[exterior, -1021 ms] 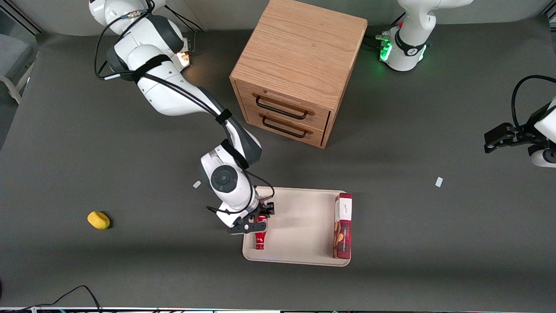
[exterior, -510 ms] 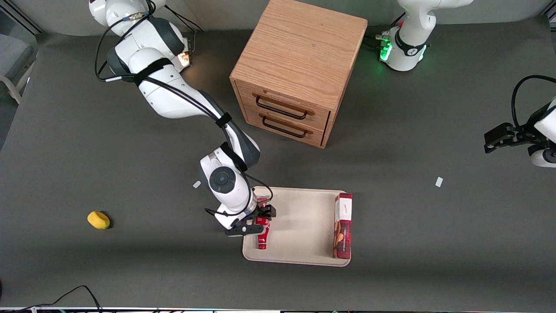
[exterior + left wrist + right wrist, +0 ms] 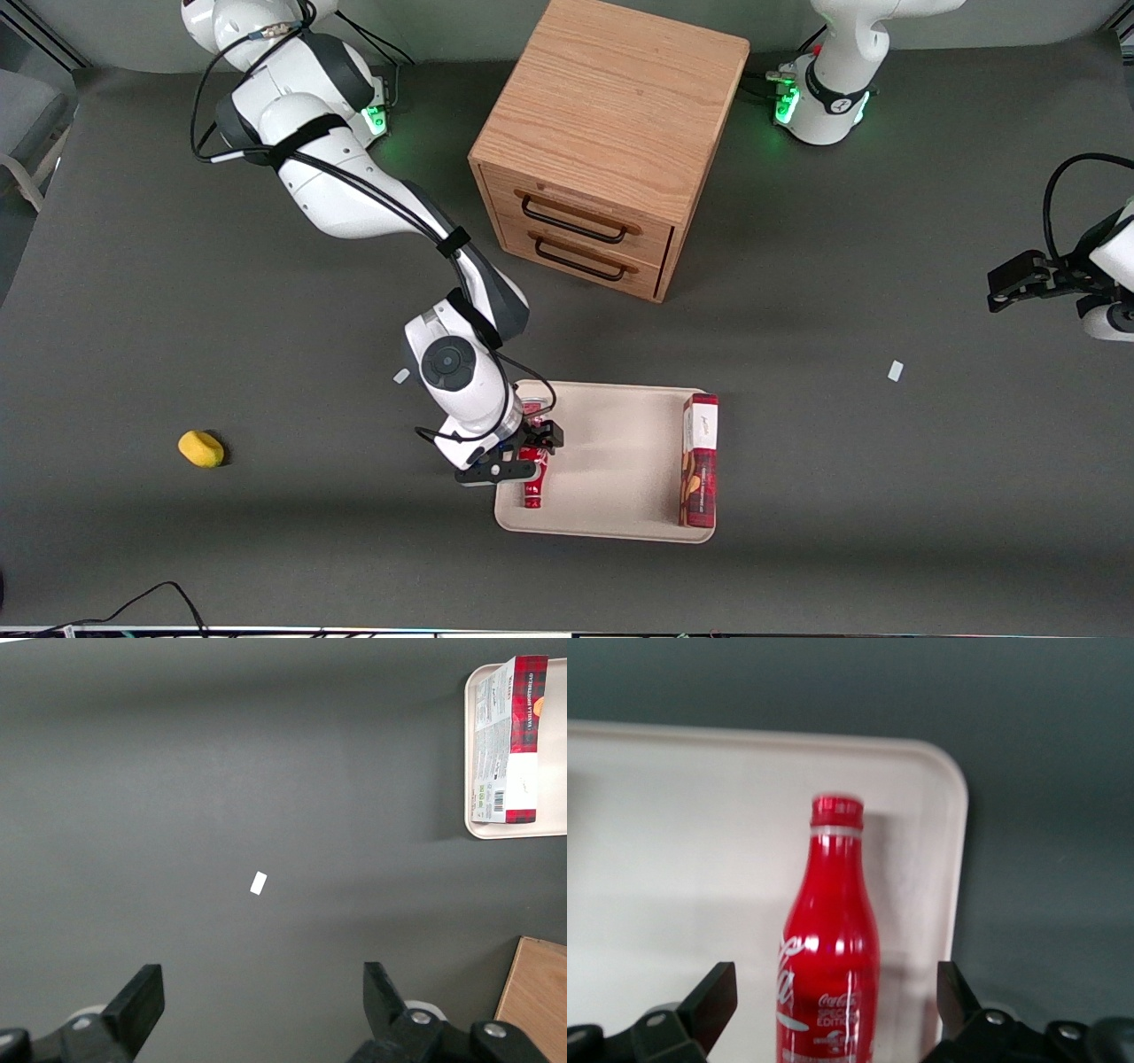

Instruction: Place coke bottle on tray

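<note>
Coke bottle (image 3: 830,948) and red-and-white box (image 3: 699,461) lying on tray (image 3: 611,452), released gripper (image 3: 523,454) above bottle.

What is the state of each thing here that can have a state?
Coke bottle: lying flat on the tray, cap toward the front camera.
Tray: holds the bottle and a box.
Box: lying flat along the tray's edge.
Gripper: open, above the bottle.
Drawers: both closed.

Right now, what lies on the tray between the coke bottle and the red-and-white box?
Nothing: the front view shows bare tray floor between the coke bottle and the box. The gripper is open, over the bottle.
</note>
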Tool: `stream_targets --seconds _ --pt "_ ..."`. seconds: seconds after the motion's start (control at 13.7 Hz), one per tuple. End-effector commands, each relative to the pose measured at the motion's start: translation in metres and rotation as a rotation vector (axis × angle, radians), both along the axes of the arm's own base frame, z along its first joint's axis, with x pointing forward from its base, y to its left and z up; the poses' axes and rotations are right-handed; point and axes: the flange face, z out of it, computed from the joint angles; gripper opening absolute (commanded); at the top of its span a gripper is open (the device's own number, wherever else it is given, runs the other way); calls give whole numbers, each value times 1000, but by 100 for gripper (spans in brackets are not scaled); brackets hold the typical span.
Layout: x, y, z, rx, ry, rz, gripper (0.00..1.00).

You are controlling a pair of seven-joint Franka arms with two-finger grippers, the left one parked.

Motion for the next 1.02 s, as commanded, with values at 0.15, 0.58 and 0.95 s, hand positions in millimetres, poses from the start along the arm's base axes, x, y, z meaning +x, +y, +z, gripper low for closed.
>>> stream_targets --seconds 0.15,0.58,0.95 --pt "0 -96 113 -38 -10 -95 100" --pt "-53 -241 234 -82 139 -84 100" --pt "-130 -301 312 -129 194 -107 100"
